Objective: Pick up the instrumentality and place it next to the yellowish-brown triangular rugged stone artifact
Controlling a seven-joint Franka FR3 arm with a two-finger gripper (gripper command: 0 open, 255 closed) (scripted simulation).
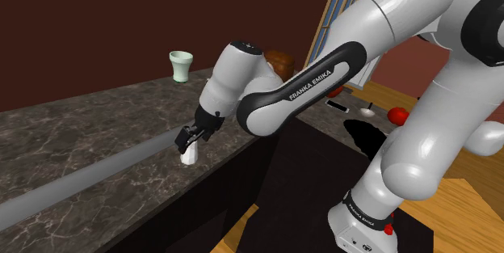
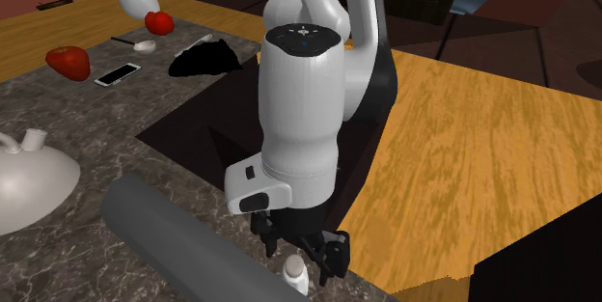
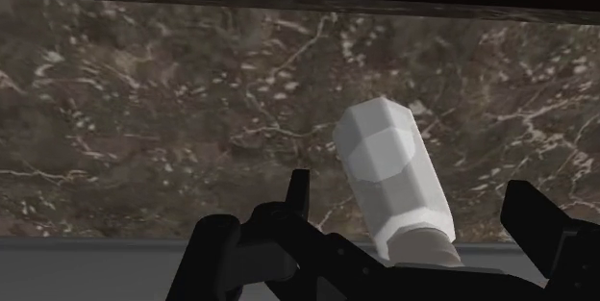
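Operator: Gripper (image 1: pixel 187 137) state and load position, please. What do we read from each view?

Checker: From the wrist view we read the fingers (image 3: pixel 300 198) as spread, with the white bottle (image 3: pixel 394 179) between them and a gap on either side. Neither finger touches it, so nothing is pinched. The shoulder view cannot resolve that gap. There we locate the bottle directly under the gripper, on the dark marble countertop (image 1: pixel 97 122), near its front edge and just beside the end of a grey bar (image 1: pixel 89 174).

Operator: What do the exterior views add?

Checker: The shoulder view adds a pale green cup (image 1: pixel 181 65) at the back of the countertop, well apart from the bottle. The second exterior view adds a white domed vessel (image 2: pixel 29 179) on the countertop. It also shows a smartphone (image 2: pixel 118 74) and a red object (image 2: pixel 68 61) on the same countertop.

Operator: Axis and heading of the bottle?

Checker: In the wrist view its long axis runs roughly along the fingers. One end lies by the palm and the faceted end points away from it, toward the marble, leaning slightly to one finger. In both exterior views we see the bottle near upright.
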